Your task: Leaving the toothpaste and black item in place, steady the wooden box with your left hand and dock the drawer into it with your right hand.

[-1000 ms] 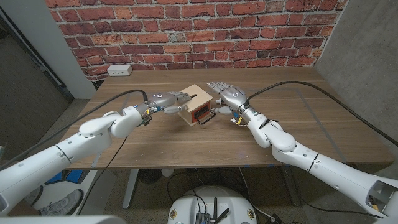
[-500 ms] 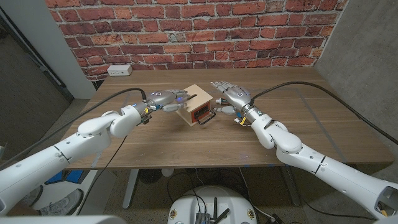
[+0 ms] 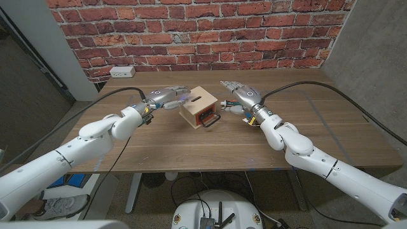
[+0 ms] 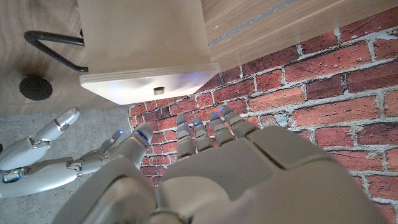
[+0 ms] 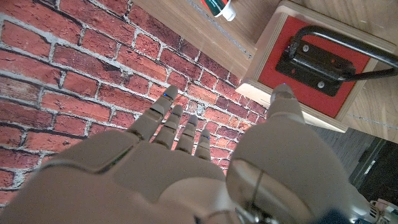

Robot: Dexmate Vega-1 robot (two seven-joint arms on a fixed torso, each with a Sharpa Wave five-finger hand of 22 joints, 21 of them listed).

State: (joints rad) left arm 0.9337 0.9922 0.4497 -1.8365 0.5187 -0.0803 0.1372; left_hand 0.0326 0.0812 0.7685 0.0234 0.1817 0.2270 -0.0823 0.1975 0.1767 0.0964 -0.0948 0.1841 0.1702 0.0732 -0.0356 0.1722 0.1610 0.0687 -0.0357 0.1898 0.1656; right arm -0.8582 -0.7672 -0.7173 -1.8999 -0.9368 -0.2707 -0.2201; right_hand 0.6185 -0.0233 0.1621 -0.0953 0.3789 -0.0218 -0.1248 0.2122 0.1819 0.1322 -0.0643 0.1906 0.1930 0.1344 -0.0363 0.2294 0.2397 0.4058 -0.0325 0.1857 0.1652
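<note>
Nearest, my two arms enter from the bottom corners of the head view. One box (image 3: 200, 108) stands on the table (image 3: 191, 146) near its middle, between my hands, with the drawer (image 3: 206, 117) seated in its near face. It is pale plywood with a slot in the top; the drawer front is red and carries one black wire handle (image 3: 214, 121), shown hanging forward in the right wrist view (image 5: 323, 53). My left hand (image 3: 166, 97) is just beside the box's left side, fingers extended toward it and holding nothing; whether the fingertips touch the wood I cannot tell. My right hand (image 3: 241, 97) is apart from the box on its right, fingers spread, holding nothing. One toothpaste (image 3: 230, 107) lies on the table by the right hand, its capped end seen in the right wrist view (image 5: 217, 7). One small black item (image 4: 35, 87) lies on the table, seen beyond the handle in the left wrist view. Farthest, one white outlet (image 3: 121, 72) sits at the table's back left edge before the brick wall (image 3: 203, 32).
</note>
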